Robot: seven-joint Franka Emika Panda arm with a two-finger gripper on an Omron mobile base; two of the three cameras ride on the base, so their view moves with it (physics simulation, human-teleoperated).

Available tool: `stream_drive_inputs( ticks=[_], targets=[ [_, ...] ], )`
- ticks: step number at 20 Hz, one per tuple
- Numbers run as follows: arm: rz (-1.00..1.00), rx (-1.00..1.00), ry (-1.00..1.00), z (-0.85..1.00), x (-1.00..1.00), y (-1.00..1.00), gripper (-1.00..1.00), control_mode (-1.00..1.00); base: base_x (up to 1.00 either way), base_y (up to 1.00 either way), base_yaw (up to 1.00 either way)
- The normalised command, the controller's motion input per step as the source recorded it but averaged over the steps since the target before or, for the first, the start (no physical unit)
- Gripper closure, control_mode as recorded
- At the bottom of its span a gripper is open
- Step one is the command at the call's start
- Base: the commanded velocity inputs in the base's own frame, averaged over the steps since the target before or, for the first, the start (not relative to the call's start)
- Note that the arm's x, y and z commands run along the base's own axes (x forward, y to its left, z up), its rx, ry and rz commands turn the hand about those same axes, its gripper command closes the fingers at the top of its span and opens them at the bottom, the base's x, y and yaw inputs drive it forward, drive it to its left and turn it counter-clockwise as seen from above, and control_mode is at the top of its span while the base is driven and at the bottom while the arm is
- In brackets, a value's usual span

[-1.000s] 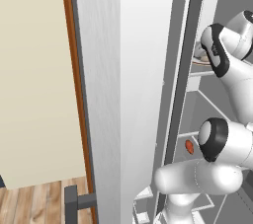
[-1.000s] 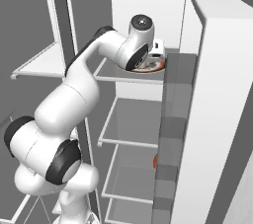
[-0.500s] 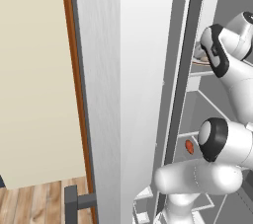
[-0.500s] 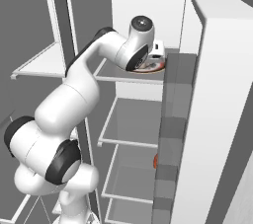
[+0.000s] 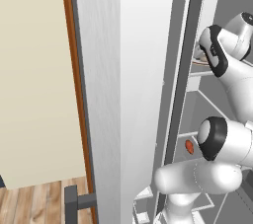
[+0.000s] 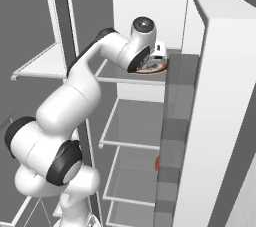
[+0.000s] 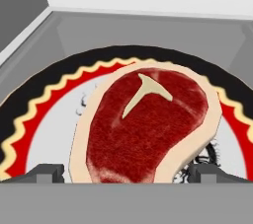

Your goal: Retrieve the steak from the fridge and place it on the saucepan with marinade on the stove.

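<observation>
Dead centre of my hand view sits the steak (image 7: 146, 127), flat on a plate (image 7: 44, 102) with a black rim and a red and cream scalloped band, and I'm right on top of it. My gripper (image 7: 128, 173) has its jaws spread as wide as they go, one tip at each lower corner of the frame, either side of the meat's near end, holding nothing yet. So the reach is made, but the grasp isn't, I'd say; lifting out, carrying to the saucepan and setting down are all to come.

Upper middle of the right base view, the plate rests on a fridge (image 6: 220, 101) shelf, with my wrist over it. Lower down, behind the door bins, there's a small orange-red item (image 6: 157, 163) I can't identify. It shows in the left base view too, lower right.
</observation>
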Motion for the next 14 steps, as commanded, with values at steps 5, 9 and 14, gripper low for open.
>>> stream_drive_inputs(
  ticks=[5, 9, 14],
  targets=[
    [0.0, 0.0, 0.0, 0.0, 0.05, 0.0, -1.0, -1.0, 0.0, 0.0, 0.0],
    [0.0, 0.0, 0.0, 0.0, 0.0, 0.0, -1.0, -1.0, 0.0, 0.0, 0.0],
    [0.0, 0.0, 0.0, 0.0, 0.0, 0.0, -1.0, -1.0, 0.0, 0.0, 0.0]
  ],
)
